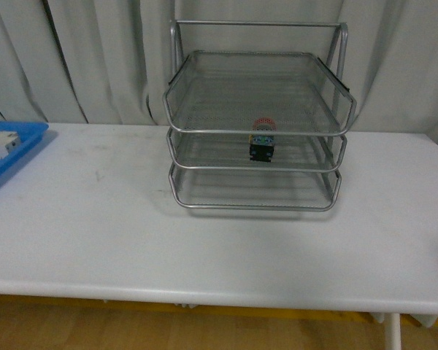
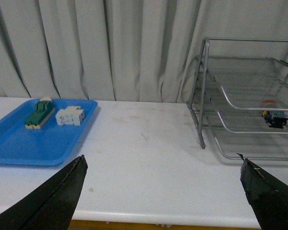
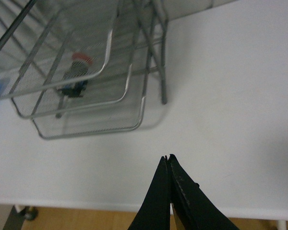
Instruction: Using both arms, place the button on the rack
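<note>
The button (image 1: 263,138), red-capped with a black and blue body, stands on the middle tier of the silver wire rack (image 1: 257,131) at the back of the white table. It also shows as the button (image 2: 275,118) inside the rack (image 2: 216,96) in the left wrist view, and as the button (image 3: 76,76) in the rack (image 3: 125,91) in the right wrist view. My left gripper (image 2: 162,166) is open over the table's front edge, holding nothing. My right gripper (image 3: 168,158) is shut and empty, well in front of the rack. Neither arm appears in the front view.
A flat blue tray (image 1: 22,149) lies at the table's left end; in the left wrist view the tray (image 2: 19,143) holds a green oblong block (image 2: 39,115) and a white blocky component (image 2: 70,116). Grey curtains hang behind the table.
</note>
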Available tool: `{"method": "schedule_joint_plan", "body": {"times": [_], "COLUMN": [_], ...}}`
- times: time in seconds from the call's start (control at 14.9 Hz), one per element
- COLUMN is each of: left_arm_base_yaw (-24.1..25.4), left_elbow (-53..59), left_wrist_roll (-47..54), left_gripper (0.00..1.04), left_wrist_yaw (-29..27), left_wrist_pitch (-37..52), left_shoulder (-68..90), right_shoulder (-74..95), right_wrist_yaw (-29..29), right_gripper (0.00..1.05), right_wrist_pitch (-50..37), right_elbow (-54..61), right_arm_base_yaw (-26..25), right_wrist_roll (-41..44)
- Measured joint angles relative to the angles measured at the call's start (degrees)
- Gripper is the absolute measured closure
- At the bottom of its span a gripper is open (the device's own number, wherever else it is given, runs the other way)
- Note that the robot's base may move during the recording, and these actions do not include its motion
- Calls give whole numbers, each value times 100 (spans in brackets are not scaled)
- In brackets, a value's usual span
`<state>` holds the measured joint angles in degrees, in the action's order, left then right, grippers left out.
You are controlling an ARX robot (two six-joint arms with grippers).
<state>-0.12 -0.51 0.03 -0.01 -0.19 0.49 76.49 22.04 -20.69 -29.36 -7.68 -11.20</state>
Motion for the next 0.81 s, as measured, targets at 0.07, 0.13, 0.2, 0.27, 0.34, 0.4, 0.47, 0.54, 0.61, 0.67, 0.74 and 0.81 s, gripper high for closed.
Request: {"method": "schedule_joint_plan", "body": {"times": [0.07,0.13,0.2,0.27,0.34,0.4,0.47,0.54,0.61,0.67,0.74,0.81], "left_arm_base_yaw": [0,0,0,0,2,2,2,2,2,2,2,2], "left_elbow": [0,0,0,0,0,0,0,0,0,0,0,0], "left_wrist_roll": [0,0,0,0,0,0,0,0,0,0,0,0], "left_gripper": [7,7,7,7,7,7,7,7,7,7,7,7], "left_wrist_yaw": [0,0,2,0,0,0,0,2,-2,0,0,0], "left_wrist_pitch": [0,0,0,2,0,0,0,0,0,0,0,2], "left_shoulder": [0,0,0,0,0,0,0,0,0,0,0,0], "right_shoulder": [-221,-468,-654,-1102,-1838,-2616,-3381,-4083,-4745,-5357,-5718,-5904], "right_wrist_yaw": [-7,-116,-833,-1207,-1478,-1827,-2127,-2120,-2194,-2194,-2194,-2197], "right_gripper": [103,103,103,103,103,103,103,103,103,103,103,103], "right_wrist_pitch": [-11,-227,-1690,-2144,-1779,-1296,-754,-216,256,520,577,669], "right_elbow": [48,140,667,1158,1427,1537,1690,1899,2124,2352,2522,2612], "right_arm_base_yaw": [-273,-428,-284,-81,129,363,730,804,774,767,767,767], "right_wrist_roll": [4,50,413,691,883,981,1016,1075,1082,1082,1084,1082]}}
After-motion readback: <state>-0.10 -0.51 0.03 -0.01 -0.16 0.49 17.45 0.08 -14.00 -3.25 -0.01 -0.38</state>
